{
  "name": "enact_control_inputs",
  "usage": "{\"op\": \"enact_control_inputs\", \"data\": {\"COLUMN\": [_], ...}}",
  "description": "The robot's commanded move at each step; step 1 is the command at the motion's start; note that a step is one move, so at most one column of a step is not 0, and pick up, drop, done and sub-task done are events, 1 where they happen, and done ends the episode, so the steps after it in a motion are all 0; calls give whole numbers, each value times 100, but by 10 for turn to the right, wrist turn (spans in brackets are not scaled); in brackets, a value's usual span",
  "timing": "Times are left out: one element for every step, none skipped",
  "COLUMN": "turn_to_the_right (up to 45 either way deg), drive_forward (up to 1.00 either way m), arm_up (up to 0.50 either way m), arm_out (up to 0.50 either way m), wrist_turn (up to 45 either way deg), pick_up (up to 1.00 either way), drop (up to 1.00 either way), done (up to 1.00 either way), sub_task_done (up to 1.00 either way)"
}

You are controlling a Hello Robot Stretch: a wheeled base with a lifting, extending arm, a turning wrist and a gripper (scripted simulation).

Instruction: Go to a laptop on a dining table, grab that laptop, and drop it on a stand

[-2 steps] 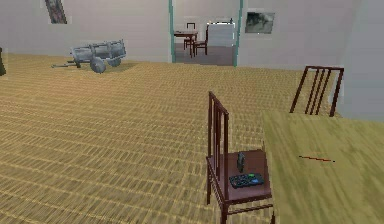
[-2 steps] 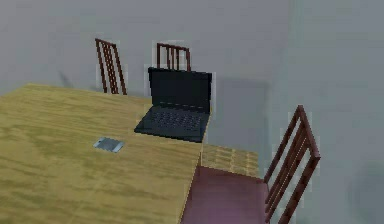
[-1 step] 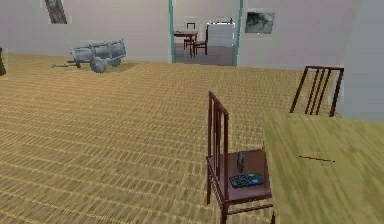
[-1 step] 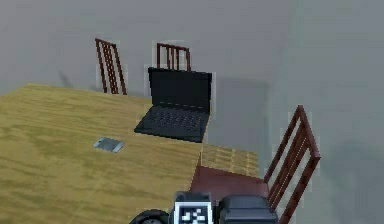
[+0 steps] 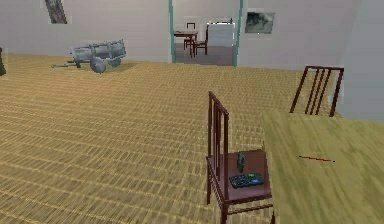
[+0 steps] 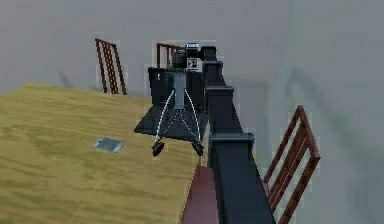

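Observation:
The light wooden dining table [image 6: 60,150] fills the arm side view's left half; its corner also lies at the forward view's lower right [image 5: 330,165]. My arm [image 6: 232,150] rises from the bottom edge, and the gripper [image 6: 177,150] hangs at the table's right edge, thin fingers [image 6: 160,146] pointing down. A dark boxy shape [image 6: 165,88] sits at the gripper's upper body, and I cannot make out what it is. The gripper holds nothing. A small flat grey thing [image 6: 108,146] lies on the tabletop to the gripper's left.
Red-brown chairs stand around the table: two at its far side [image 6: 110,65] [image 6: 170,52], one beside the arm [image 6: 290,160]. Ahead, a chair [image 5: 235,160] carries small dark items on its seat. A grey cart [image 5: 98,55] and a doorway [image 5: 205,35] lie across open floor.

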Motion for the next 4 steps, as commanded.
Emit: {"op": "enact_control_inputs", "data": {"turn_to_the_right": [0,0,0,0], "drive_forward": [0,0,0,0], "arm_up": [0,0,0,0], "arm_out": [0,0,0,0], "wrist_turn": [450,450,450,450], "pick_up": [0,0,0,0], "drop": [0,0,0,0], "done": [0,0,0,0], "sub_task_done": [0,0,0,0]}}
